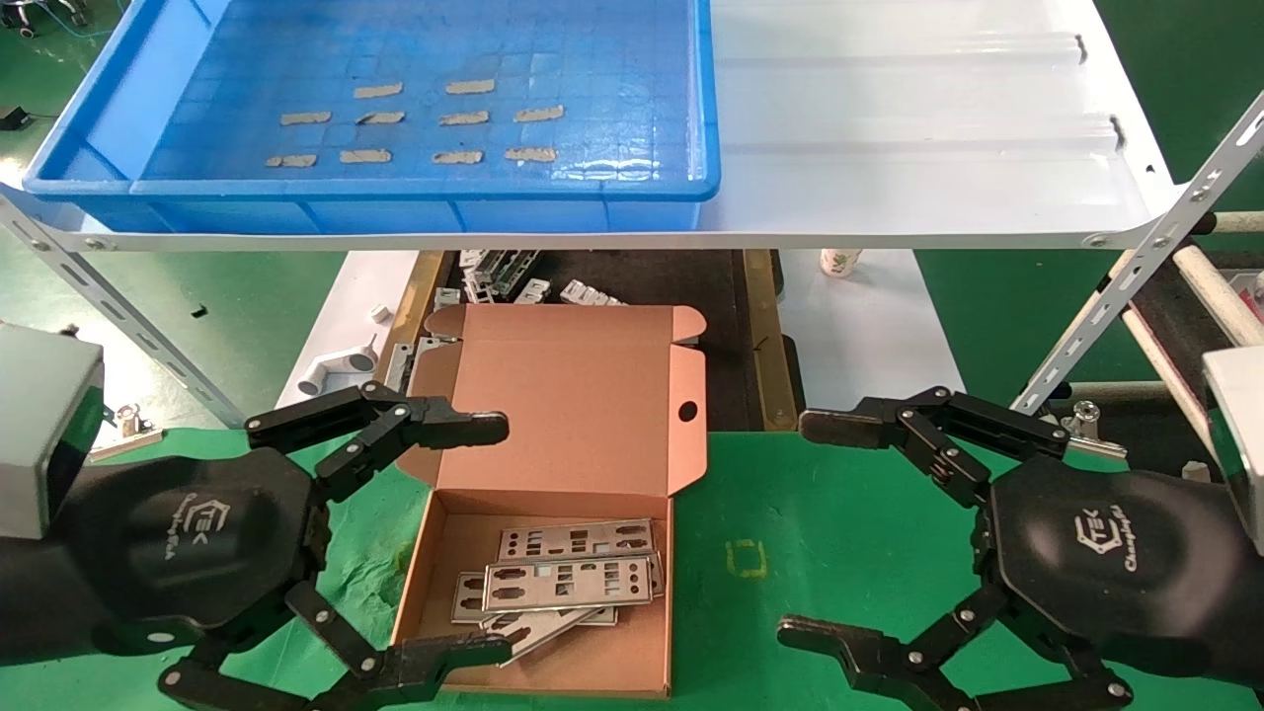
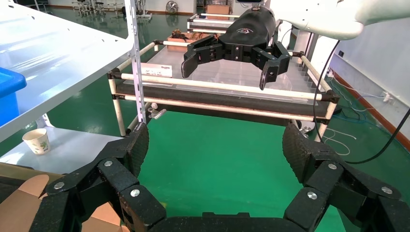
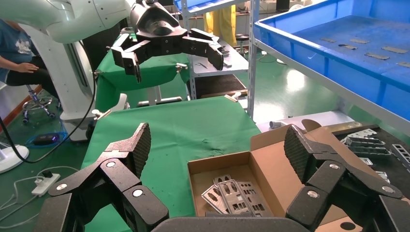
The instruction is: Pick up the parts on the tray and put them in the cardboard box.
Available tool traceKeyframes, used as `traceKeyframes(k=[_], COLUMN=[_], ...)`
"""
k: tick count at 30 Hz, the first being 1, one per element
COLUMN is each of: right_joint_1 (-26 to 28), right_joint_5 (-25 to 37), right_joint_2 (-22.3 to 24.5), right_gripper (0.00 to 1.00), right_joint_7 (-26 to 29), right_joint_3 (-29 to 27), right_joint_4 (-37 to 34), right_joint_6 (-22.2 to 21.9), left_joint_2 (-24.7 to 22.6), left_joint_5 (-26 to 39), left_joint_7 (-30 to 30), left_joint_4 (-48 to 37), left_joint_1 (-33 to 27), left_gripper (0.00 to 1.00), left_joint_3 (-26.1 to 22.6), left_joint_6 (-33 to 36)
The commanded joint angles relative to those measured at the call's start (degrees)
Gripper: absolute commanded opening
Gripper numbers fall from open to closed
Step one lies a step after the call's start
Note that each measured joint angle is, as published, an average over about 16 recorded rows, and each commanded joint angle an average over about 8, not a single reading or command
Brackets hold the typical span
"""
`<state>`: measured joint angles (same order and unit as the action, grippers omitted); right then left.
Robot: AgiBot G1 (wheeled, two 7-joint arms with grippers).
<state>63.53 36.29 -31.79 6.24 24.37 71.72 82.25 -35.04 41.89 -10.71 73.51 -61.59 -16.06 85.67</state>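
1. Both grippers, left (image 1: 449, 538) and right (image 1: 834, 528), are hovering high over the green cloth, jaws spread wide, empty.
2. Parts (image 1: 563, 583) are lying stacked inside the box (image 1: 553, 395); the tray (image 1: 395, 188) is showing only tape strips (image 1: 415, 118).
3. Nothing seems left to fetch, so avoid bumping the box flap.

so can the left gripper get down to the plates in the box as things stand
Probably yes. The cardboard box has its lid folded back, the parts lie uncovered on its floor, and the left gripper, jaws open, hovers high to the left of the box. The right gripper is clear.
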Motion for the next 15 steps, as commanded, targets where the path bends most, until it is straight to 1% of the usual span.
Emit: traceKeyframes(k=[1, 15], right_joint_1=[0.00, 0.00], right_joint_5=[0.00, 0.00], right_joint_2=[0.00, 0.00], right_gripper=[1.00, 1.00], right_joint_7=[0.00, 0.00], right_joint_3=[0.00, 0.00], right_joint_4=[0.00, 0.00], right_joint_6=[0.00, 0.00], left_joint_2=[0.00, 0.00], left_joint_5=[0.00, 0.00], left_joint_7=[0.00, 0.00], left_joint_4=[0.00, 0.00], left_joint_1=[0.00, 0.00], left_gripper=[1.00, 1.00], left_joint_3=[0.00, 0.00], left_joint_6=[0.00, 0.00])
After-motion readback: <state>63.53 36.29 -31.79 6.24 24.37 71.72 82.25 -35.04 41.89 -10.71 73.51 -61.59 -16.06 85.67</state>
